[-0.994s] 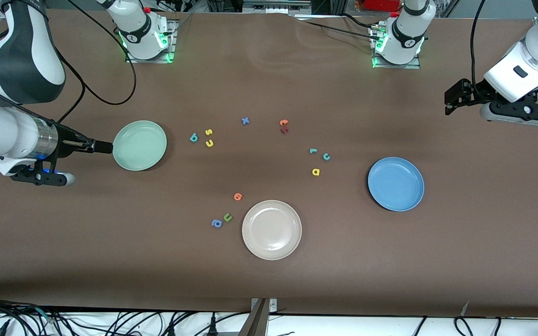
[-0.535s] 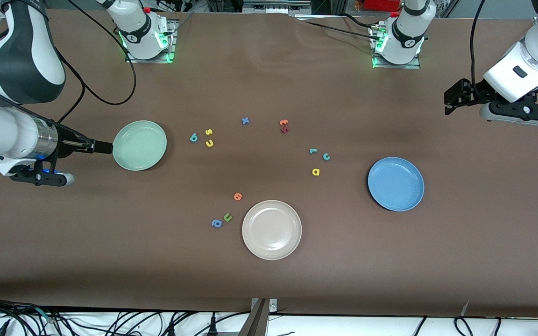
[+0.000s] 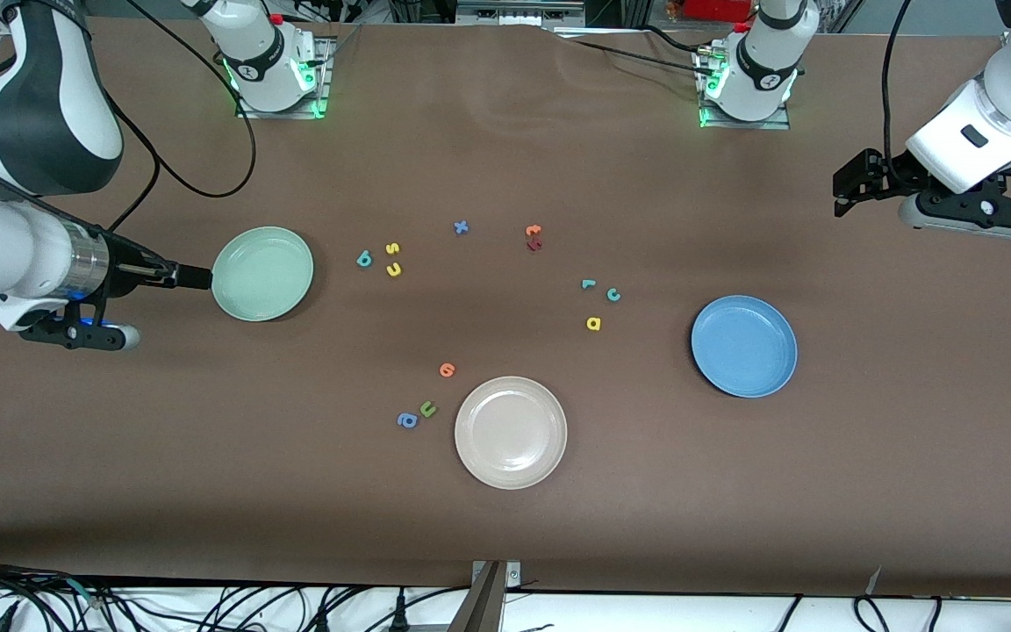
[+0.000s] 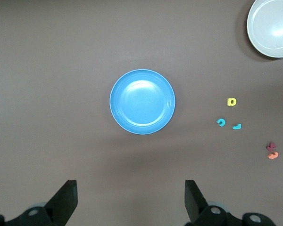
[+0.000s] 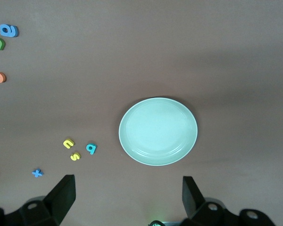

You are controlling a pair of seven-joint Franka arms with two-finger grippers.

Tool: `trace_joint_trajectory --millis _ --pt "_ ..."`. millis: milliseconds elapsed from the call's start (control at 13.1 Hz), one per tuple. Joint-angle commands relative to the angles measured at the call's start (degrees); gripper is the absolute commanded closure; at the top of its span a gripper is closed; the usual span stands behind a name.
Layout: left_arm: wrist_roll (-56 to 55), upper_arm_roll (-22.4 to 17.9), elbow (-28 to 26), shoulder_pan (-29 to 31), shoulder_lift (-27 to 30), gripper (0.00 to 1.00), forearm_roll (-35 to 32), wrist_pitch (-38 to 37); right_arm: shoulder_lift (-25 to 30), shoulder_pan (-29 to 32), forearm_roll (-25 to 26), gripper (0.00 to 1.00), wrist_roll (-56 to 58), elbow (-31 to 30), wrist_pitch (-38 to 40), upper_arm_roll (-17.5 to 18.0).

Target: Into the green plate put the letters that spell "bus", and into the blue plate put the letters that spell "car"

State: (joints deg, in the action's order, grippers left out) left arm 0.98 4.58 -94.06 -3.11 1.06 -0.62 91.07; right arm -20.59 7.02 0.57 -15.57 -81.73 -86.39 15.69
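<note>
The green plate (image 3: 262, 273) (image 5: 158, 131) lies empty toward the right arm's end. Beside it are the teal "b" (image 3: 364, 259) (image 5: 91, 148), yellow "s" (image 3: 392, 248) and yellow "u" (image 3: 394, 269). The blue plate (image 3: 743, 345) (image 4: 142, 101) lies empty toward the left arm's end. Beside that one are the teal "r" (image 3: 588, 283), teal "c" (image 3: 613, 295) (image 4: 220, 123) and yellow "a" (image 3: 593, 324) (image 4: 232, 101). My right gripper (image 3: 197, 278) (image 5: 128, 182) hangs open and empty, high beside the green plate. My left gripper (image 3: 841, 189) (image 4: 130, 188) hangs open and empty, high over bare table.
A cream-beige plate (image 3: 511, 432) sits nearest the front camera. Beside it lie a green "u" (image 3: 427, 409), a blue "a" (image 3: 407, 420) and an orange letter (image 3: 447, 369). A blue "x" (image 3: 461, 227), an orange letter (image 3: 533, 231) and a dark red one (image 3: 534, 245) lie mid-table.
The left arm has drifted a hair toward the middle of the table. The right arm, the plates and the letters have not moved.
</note>
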Motion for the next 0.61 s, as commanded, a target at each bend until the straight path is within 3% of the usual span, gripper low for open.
trace_joint_trajectory --millis 0,535 --pt "0.7 0.1 1.6 0.2 -0.8 0.0 1.1 -0.4 0.1 0.6 -0.1 0.0 0.2 0.0 -0.2 0.7" --pt "0.6 0.1 1.6 0.0 -0.8 0.0 1.1 -0.4 0.1 0.5 0.5 0.0 -0.2 0.0 -0.1 0.7"
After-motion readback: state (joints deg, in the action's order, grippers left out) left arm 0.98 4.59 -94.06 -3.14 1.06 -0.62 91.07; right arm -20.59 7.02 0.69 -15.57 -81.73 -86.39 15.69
